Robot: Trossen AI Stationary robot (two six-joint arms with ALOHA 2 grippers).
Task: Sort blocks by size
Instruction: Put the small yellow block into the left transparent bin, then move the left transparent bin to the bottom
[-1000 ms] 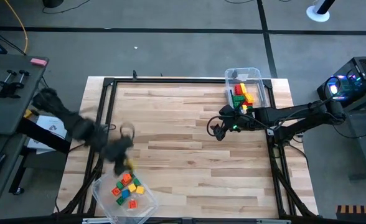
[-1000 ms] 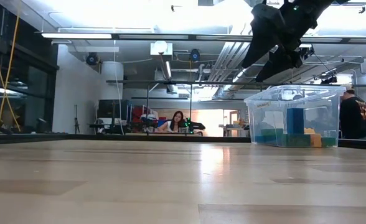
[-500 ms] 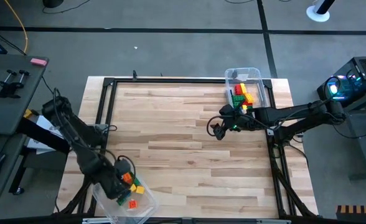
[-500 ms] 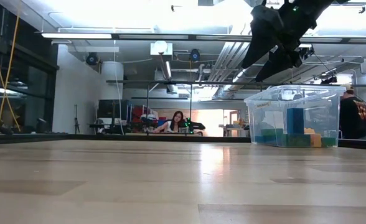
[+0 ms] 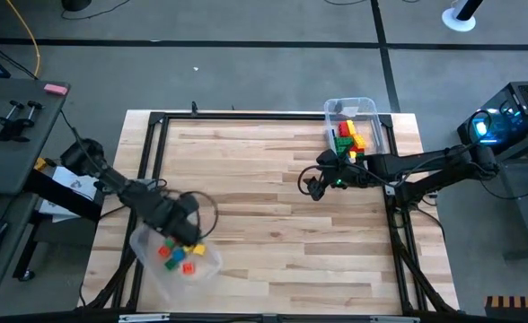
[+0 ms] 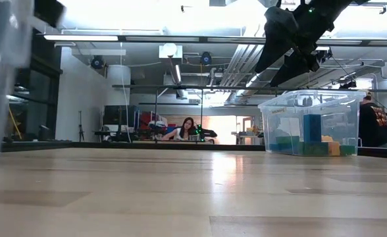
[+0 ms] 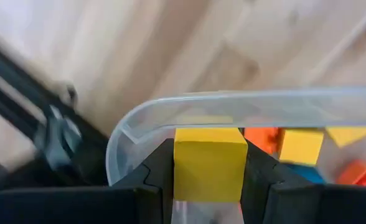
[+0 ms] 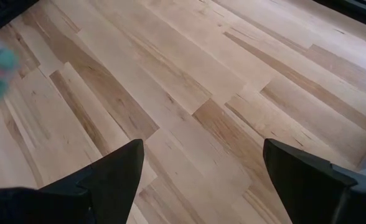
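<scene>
A: Right, left gripper [image 7: 209,186] first. Status?

B: Clamped on a yellow block [image 7: 209,163], one finger [image 7: 147,186] on each side face. Wrist view puts the block just inside the rim of the near clear bin [image 7: 117,140], with more blocks to its right inside: orange [image 7: 261,138], another yellow [image 7: 300,145], a bit of blue.

A: And from overhead?

B: Left gripper [image 5: 185,229] sits at the table-side edge of that bin [image 5: 149,262], and the loose blocks [image 5: 176,258] lie just in front of it, toward the table's front-left corner. Can't tell from above whether the held block has cleared the wall.

A: Right arm?

B: Parked. Right gripper [image 8: 201,180] hangs spread wide over bare table [image 8: 189,81], holding nothing. The far bin [image 5: 354,112], with its own blocks [image 5: 350,139], is just beside it toward the back corner.

A: How to finish the step cleanly?

B: My read: this is a drop into the near bin. Carry the block on until it's over the pile, stay above the wall so nothing catches, then spread the fingers. Release too early and it could strike the rim and bounce onto the table.

A: Anything to check first?

B: That it matches the bin's size class. The yellow one inside looks similar, though I can't be sure.
</scene>
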